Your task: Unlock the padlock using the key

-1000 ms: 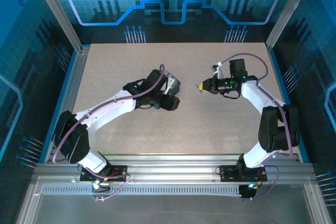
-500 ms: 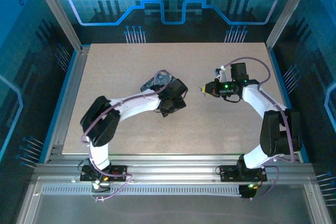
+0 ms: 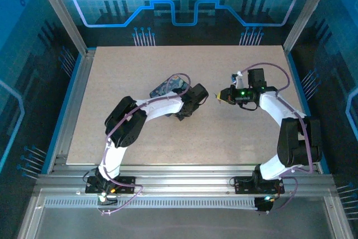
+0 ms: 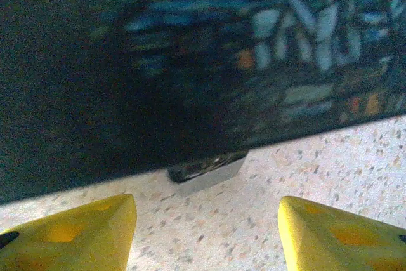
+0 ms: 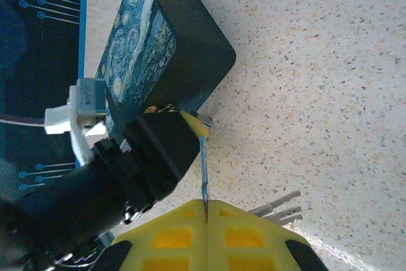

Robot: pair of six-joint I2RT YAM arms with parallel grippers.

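The padlock (image 4: 206,168), small and silvery, lies on the table against the lower edge of the dark blue patterned box (image 4: 190,61). My left gripper (image 4: 206,236) is open just short of it, its yellow fingertips (image 4: 76,230) apart on either side with bare table between them. From above, the left gripper (image 3: 188,98) sits at the right end of the box (image 3: 164,88). My right gripper (image 5: 205,202) is shut on the key (image 5: 203,163), whose thin blade points at the left gripper's fingertip (image 5: 193,125). The right gripper (image 3: 219,98) hovers close to the left one.
More keys of the bunch (image 5: 276,207) hang beside my right fingers. The box (image 5: 158,55) stands on the speckled table (image 5: 317,61), with open surface to its right. Metal frame rails (image 3: 72,99) border the table.
The left arm has folded its elbow in and its gripper has come down and turned. Its jaws have narrowed. The right gripper has barely moved and still holds the key.
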